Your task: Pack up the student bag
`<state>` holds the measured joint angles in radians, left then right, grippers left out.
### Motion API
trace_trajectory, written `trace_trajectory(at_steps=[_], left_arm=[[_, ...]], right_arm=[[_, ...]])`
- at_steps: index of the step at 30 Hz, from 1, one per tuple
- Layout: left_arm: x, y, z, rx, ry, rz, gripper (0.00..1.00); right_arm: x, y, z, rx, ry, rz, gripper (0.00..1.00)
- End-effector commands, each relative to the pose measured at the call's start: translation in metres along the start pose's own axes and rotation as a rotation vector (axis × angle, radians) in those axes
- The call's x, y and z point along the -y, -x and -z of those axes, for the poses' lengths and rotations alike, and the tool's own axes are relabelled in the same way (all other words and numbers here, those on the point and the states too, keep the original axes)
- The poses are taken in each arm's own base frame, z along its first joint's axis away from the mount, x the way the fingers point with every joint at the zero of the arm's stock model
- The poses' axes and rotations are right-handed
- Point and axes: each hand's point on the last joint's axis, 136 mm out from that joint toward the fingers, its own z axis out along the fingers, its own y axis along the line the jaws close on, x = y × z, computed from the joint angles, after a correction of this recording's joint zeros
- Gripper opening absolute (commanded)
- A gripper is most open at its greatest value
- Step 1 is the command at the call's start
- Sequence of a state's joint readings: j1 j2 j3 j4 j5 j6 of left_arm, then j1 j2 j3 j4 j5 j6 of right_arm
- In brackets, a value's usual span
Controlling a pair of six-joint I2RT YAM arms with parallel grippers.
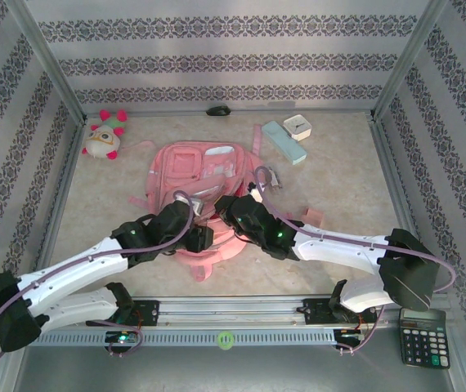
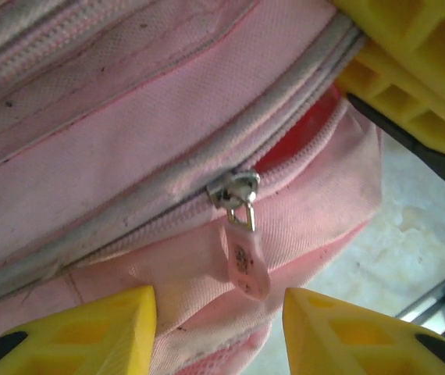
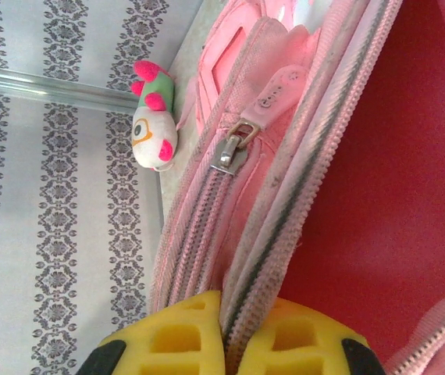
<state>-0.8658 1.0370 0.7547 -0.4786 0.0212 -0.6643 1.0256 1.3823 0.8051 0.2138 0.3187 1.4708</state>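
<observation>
Beige marbled table (image 1: 343, 184), fenced by metal rails and grey patterned walls (image 1: 217, 49). In the far left corner, a white plush toy (image 1: 105, 135) with pink and green tufts, well apart from everything else. Far right of centre, a pale teal case (image 1: 284, 142) lying at an angle, with a small white square item (image 1: 298, 126) just beside it. Against the back wall, a small dark object (image 1: 218, 110), too small to identify. At the near right corner, a black calculator (image 1: 423, 336). On the near slotted rail, centred, a green ring (image 1: 226, 337).

large pink fabric backpack (image 1: 196, 167), red lining (image 3: 379, 195); yellow finger pads (image 2: 90, 328); white-and-pink plush toy (image 1: 105, 135), green top, possibly a cap; grey damask-striped walls (image 1: 217, 49).
</observation>
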Motion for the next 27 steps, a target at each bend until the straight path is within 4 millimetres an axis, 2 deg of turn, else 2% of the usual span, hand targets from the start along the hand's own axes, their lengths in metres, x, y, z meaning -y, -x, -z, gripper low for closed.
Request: trace_trajectory(at_steps=[1,5,10,11,20,27], left_arm=[[0.009,0.022,-0.006,0.104,0.004,0.074,0.43],[0.006,0.029,-0.014,0.124,0.05,0.086,0.36],[-0.003,0.03,-0.009,0.139,0.095,0.072,0.02],[-0.006,0.028,-0.006,0.135,0.102,0.062,0.0],[-0.045,0.003,0.028,0.134,0.175,-0.036,0.0],[-0.069,-0.002,0.037,0.12,0.24,-0.101,0.0]], right_arm=[[-0.042,0.012,0.006,0.061,0.124,-0.042,0.0],[-0.04,0.011,0.007,0.051,0.124,-0.042,0.0],[-0.038,0.007,0.01,0.019,0.119,-0.009,0.0],[-0.038,0.006,0.01,0.001,0.12,0.005,0.0],[-0.026,0.009,0.016,-0.202,0.135,0.081,0.0],[-0.02,0.023,0.031,-0.344,0.178,0.086,0.0]])
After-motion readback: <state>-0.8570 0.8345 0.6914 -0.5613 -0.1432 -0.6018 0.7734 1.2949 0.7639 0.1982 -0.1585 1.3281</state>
